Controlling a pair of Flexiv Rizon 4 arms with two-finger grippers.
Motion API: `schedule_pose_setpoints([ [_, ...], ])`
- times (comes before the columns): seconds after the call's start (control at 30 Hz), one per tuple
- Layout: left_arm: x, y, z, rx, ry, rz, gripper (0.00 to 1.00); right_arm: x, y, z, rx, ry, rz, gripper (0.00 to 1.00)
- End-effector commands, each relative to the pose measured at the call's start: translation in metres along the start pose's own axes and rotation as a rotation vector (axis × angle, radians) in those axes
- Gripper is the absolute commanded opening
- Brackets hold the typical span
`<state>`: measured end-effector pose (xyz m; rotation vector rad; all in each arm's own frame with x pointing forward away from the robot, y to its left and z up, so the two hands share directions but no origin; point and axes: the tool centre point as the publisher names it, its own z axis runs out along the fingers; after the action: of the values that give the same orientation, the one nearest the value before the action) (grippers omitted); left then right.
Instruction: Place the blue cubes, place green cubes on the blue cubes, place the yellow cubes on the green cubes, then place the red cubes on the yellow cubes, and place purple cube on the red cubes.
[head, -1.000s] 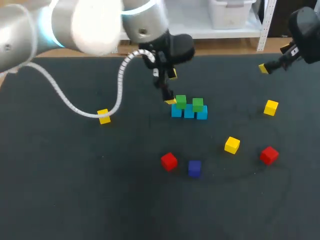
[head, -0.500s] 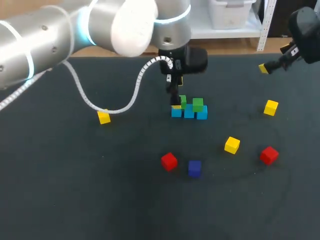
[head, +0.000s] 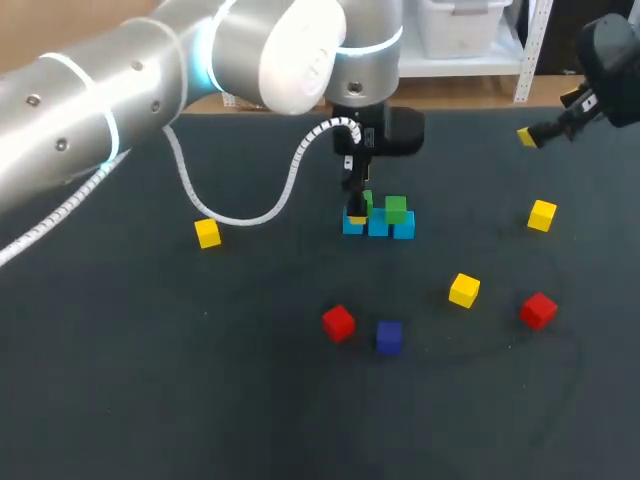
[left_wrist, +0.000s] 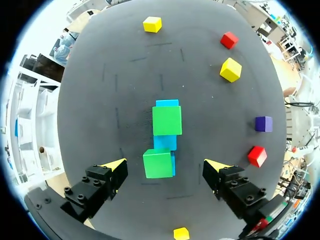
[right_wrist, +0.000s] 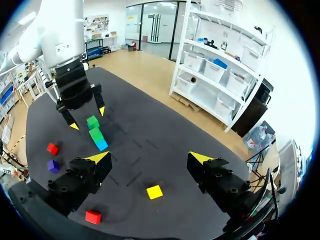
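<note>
Blue cubes (left_wrist: 165, 142) sit in a row on the dark table (head: 150, 350), with two green cubes (left_wrist: 167, 120) on top of them. Left pincer (left_wrist: 166, 165) hangs released over the end green cube, its fingers spread wide on either side. Right pincer (right_wrist: 150, 157) hovers released by the table's far right corner, holding nothing. Yellow cubes (head: 464, 290), red cubes (head: 338, 322) and a purple cube (head: 389, 336) lie scattered apart.

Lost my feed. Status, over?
Left gripper open around near green cube. Right gripper open, aside. Both green cubes on blue cubes. Yellow cubes loose, none in the way.
</note>
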<state>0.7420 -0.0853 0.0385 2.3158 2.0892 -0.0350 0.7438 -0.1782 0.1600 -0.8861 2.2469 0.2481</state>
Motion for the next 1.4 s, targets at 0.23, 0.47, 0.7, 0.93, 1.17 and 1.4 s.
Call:
schedule_pose_setpoints([
  [0.23,0.000,0.007,0.004,0.073,-0.001,-0.019,1.00,0.000,0.000,-0.001,0.001,0.002,0.000,1.00],
  [0.47,-0.001,0.002,0.003,0.091,-0.016,-0.013,1.00,0.000,0.000,-0.001,0.001,0.002,0.000,1.00],
  [0.7,-0.002,-0.004,0.003,0.105,-0.013,0.005,0.96,0.000,0.000,-0.001,0.001,0.002,0.000,1.00],
  [0.93,-0.001,-0.004,0.006,0.099,-0.006,-0.002,0.87,0.000,0.000,-0.001,0.001,0.002,0.000,1.00],
  [1.17,-0.001,-0.003,0.006,0.088,-0.009,-0.010,0.74,0.000,0.000,-0.001,0.001,0.002,0.000,1.00],
  [1.4,0.000,-0.003,0.006,0.096,-0.008,-0.008,0.60,0.000,0.000,-0.001,0.001,0.002,0.000,1.00],
])
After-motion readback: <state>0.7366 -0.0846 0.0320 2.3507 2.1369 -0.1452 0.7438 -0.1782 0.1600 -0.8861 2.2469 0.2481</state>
